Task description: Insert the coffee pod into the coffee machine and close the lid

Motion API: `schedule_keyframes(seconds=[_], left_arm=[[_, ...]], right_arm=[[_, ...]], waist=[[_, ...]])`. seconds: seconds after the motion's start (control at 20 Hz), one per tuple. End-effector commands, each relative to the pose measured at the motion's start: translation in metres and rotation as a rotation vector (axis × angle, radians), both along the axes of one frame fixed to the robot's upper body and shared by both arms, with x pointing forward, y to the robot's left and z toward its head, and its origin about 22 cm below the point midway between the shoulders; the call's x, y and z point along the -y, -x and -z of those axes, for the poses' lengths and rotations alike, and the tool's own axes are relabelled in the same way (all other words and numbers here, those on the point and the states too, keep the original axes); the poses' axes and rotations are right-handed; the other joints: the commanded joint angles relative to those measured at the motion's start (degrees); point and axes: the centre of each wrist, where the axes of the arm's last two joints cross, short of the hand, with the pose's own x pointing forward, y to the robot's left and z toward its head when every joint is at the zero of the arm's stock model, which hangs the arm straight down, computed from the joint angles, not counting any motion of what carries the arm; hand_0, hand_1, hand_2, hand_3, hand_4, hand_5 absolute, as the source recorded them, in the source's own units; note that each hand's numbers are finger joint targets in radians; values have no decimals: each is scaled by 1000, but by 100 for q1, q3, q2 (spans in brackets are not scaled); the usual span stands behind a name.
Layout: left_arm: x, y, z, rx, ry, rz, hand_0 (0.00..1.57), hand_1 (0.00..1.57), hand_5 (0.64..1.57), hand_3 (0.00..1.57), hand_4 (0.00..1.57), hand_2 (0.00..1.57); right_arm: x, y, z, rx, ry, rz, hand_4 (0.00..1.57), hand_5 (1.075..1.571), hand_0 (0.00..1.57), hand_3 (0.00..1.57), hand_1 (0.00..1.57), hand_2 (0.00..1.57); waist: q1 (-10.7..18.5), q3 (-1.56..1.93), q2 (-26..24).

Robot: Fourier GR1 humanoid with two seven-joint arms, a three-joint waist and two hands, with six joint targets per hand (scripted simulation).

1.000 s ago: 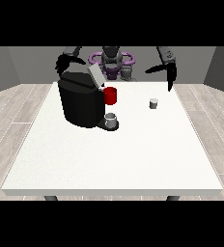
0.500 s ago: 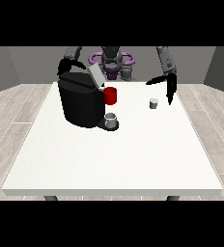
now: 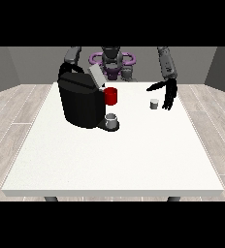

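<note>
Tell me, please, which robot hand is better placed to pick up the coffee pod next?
The left: the robot hand at the view's right hangs open right beside the coffee pod, while the other is hidden behind the coffee machine.

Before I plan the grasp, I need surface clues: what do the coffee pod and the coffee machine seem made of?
The coffee pod looks like light grey metal or plastic with a dull finish and no glint; which one is unclear. The coffee machine looks like matte black plastic, evenly dark, with a paler grey raised lid.
</note>
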Motion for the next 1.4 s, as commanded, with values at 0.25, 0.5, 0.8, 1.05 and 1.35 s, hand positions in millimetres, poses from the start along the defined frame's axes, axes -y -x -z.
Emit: schedule_keyframes(seconds=[0.25, 0.5, 0.8, 1.05, 1.35], left_arm=[[-11, 0, 12, -62, -179, 12, 704, 704, 1571, 487, 0, 775], [-16, 5, 26, -48, -249, -11, 536, 536, 1571, 440, 0, 692], [4, -13, 17, 36, -307, 15, 719, 719, 1571, 619, 151, 851], [-3, -11, 24, 76, -325, -44, 824, 824, 1571, 737, 389, 972], [-12, -8, 22, -7, -460, 44, 899, 899, 1571, 776, 309, 1011]], right_arm=[[3, -9, -6, -12, 40, 6, 356, 1571, 0, 0, 0, 0], [-3, -6, -16, 5, 7, -27, 432, 1571, 0, 0, 0, 0], [-9, -6, 7, -34, 18, 3, 515, 1571, 0, 0, 0, 0], [0, -6, -3, -8, 2, 1, 524, 1571, 0, 0, 0, 0], [-3, -13, -7, -50, -13, 27, 514, 1571, 0, 0, 0, 0]], waist=[[-83, -1, 45], [-321, -3, 212], [-71, 0, 67], [-213, -1, 200], [-61, 0, -53]])
